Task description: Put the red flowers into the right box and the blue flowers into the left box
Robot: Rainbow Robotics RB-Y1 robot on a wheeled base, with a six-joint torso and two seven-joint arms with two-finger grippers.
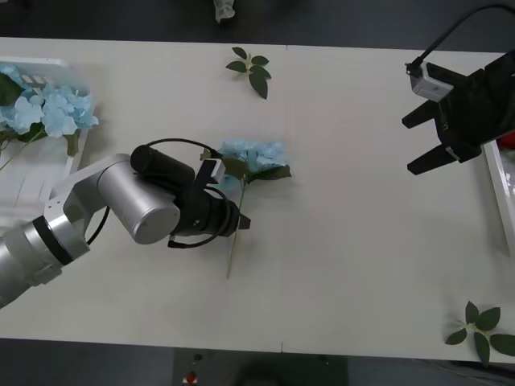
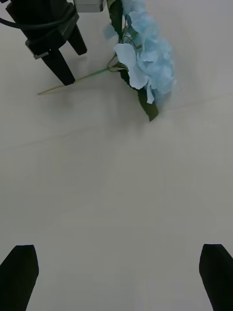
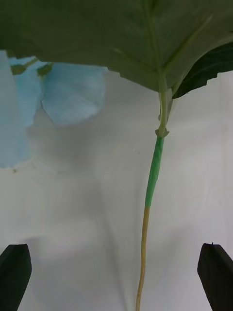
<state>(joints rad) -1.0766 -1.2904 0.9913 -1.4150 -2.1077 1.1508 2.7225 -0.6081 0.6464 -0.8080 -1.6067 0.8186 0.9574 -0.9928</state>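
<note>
While three of the blue flowers sit bunched up in the left box [image 1: 48,173] at the far-left edge of the table [image 1: 354,265], one blue hydrangea [image 1: 253,155] lies out on the bare tabletop, roughly mid-table and a bit left of centre. Its fluffy head points to the far side, with a dark green leaf [image 1: 273,172] just beside the bloom and its thin stem [image 1: 234,249] running toward the near edge.

Left gripper [image 1: 239,219] is right over that stem, just on the near side of the bloom. From the left wrist view the stem [image 3: 148,214] runs between the two black fingertips [image 3: 14,277], which are spread wide apart and not touching it, so nothing's grabbed yet. A big leaf and a pale blue petal [image 3: 73,97] sit just past the fingers in that view.

Right gripper [image 1: 425,143] hangs over the far-right part of the table, well apart from the flower, black fingers spread open and holding nothing. Its wrist camera looks across the bare table at the same hydrangea [image 2: 148,63] and the left gripper [image 2: 68,60] beside its stem.

At the right edge you can just see the rim of the right box [image 1: 500,193], with a sliver of red at its far end. Loose leaf sprigs lie at far centre [image 1: 252,71] and the near-right corner [image 1: 483,331].
</note>
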